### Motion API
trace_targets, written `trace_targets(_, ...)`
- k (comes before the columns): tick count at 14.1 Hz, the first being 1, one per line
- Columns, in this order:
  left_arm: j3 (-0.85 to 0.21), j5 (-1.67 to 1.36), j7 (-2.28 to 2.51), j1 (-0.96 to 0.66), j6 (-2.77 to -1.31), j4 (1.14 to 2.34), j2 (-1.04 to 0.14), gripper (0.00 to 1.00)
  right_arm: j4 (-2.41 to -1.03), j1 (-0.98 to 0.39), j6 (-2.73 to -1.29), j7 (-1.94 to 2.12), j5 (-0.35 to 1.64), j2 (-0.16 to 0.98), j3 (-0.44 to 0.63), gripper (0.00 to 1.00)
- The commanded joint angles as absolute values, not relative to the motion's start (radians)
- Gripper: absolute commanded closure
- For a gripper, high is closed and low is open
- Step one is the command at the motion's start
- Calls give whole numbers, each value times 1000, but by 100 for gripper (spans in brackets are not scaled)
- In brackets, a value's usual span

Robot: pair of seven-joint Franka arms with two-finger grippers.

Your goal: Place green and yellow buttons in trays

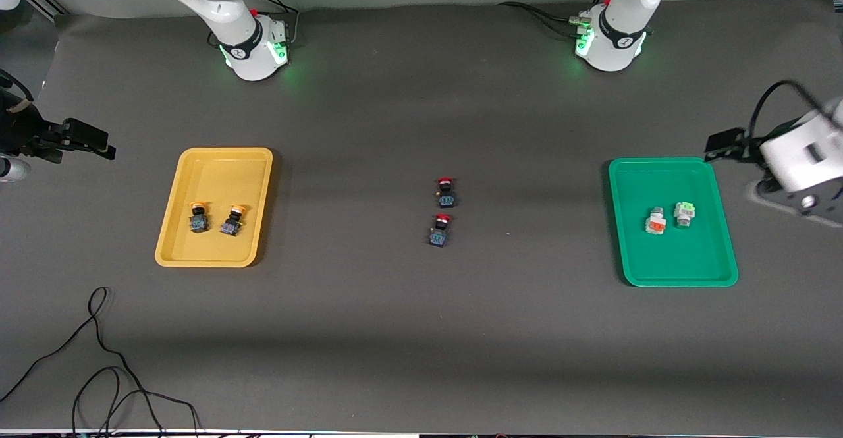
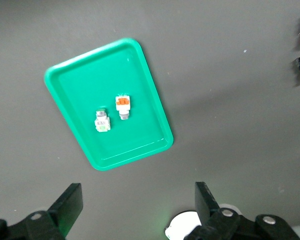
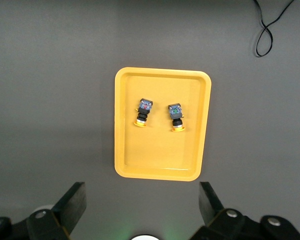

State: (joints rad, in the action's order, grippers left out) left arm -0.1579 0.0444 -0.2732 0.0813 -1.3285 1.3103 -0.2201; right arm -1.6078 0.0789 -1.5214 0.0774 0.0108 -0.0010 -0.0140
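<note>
A loose black cable point(image 1: 99, 365) lies by the counter's point(image 1: 395, 332) near edge toward the right arm's end. Farther in, the green tray point(image 1: 672, 273) near the left arm's end holds a white button with an orange face point(image 1: 655, 220) and, beside it, the light green button point(image 1: 685, 213), the yellow tray point(image 1: 214, 257) near the right arm's end holds two yellow-capped buttons point(image 1: 197, 217) point(image 1: 232, 220) side by side, and two red-capped buttons point(image 1: 439, 230) point(image 1: 446, 192) lie mid-counter between the trays. The left end effector point(image 2: 137, 205) hangs with fingers apart and empty by the green tray's outer edge, and the right end effector point(image 3: 142, 205) hangs spread and empty by the yellow tray's outer edge.
</note>
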Motion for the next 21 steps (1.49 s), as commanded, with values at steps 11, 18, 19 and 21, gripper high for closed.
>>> trace_targets(11, -152, 61, -198, 40, -1301, 1256, -247, 0, -1586, 84, -1523, 64, -5, 8, -20, 0)
trace_targets(18, -46, 78, -181, -89, -1438, 1455, -102, 0, -1586, 83, -1523, 64, 2, 8, -20, 0)
trace_targets(19, -46, 75, -163, -89, -1500, 1533, -54, 0, -1586, 83, -1525, 64, 2, 8, -21, 0)
trace_targets(21, -49, 74, -109, -91, -1577, 1646, 15, 0, -1586, 83, -1525, 64, 2, 8, -21, 0)
